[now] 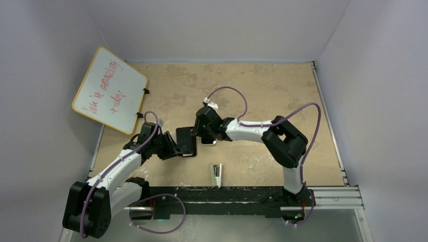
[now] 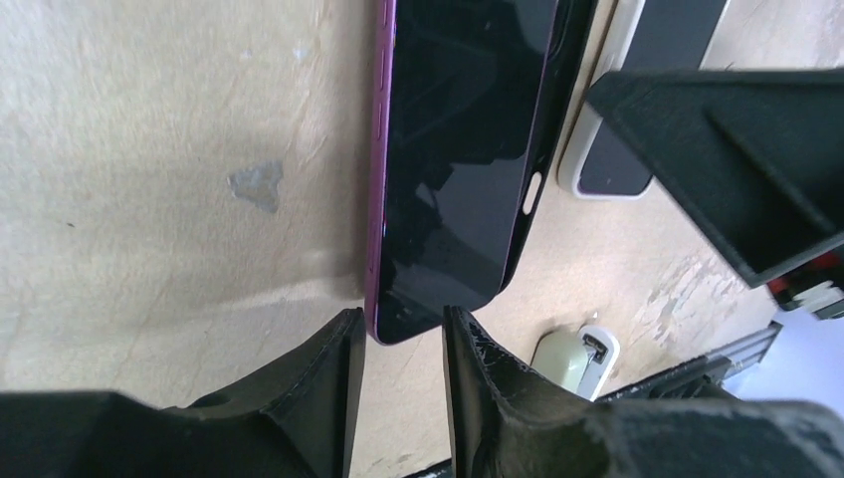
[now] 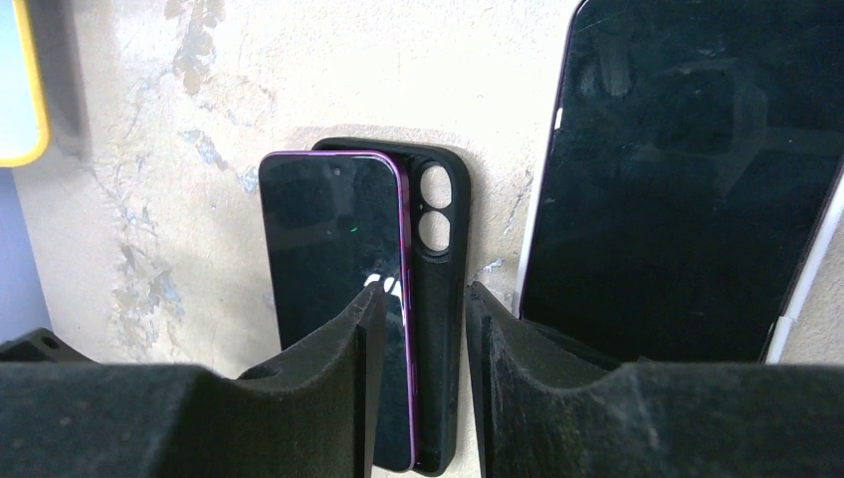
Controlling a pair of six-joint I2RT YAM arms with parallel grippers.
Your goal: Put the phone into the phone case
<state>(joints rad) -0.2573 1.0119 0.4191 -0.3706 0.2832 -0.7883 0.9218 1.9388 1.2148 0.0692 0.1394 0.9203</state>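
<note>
The right gripper [image 3: 423, 319] has its fingers held slightly apart, with a narrow gap and nothing clearly pinched. The left gripper [image 2: 403, 344] is spread about as little. To do the seating step well, I judge that one gripper should pin the phone case [image 3: 438, 299] against the table [image 3: 299, 80] so it cannot skate. The other should nudge the purple phone [image 3: 333, 279] sideways until its long edge meets the case wall, then press flat and evenly from one end to the other, not down on a single corner. The phone is not yet seated. In the right wrist view it lies on top of the black case but is shifted off it, leaving a strip of the case and both camera cut-outs uncovered. That strip and the phone's purple edge run straight into the gap between the right fingers, though I cannot tell whether the pads touch them. In the left wrist view the phone's rounded end sits right at the mouth of the left gripper's gap, just beyond the fingertips. Contact there is also unclear. A second phone [image 3: 687, 179] with a pale rim lies just beside the case and should be left undisturbed.
</note>
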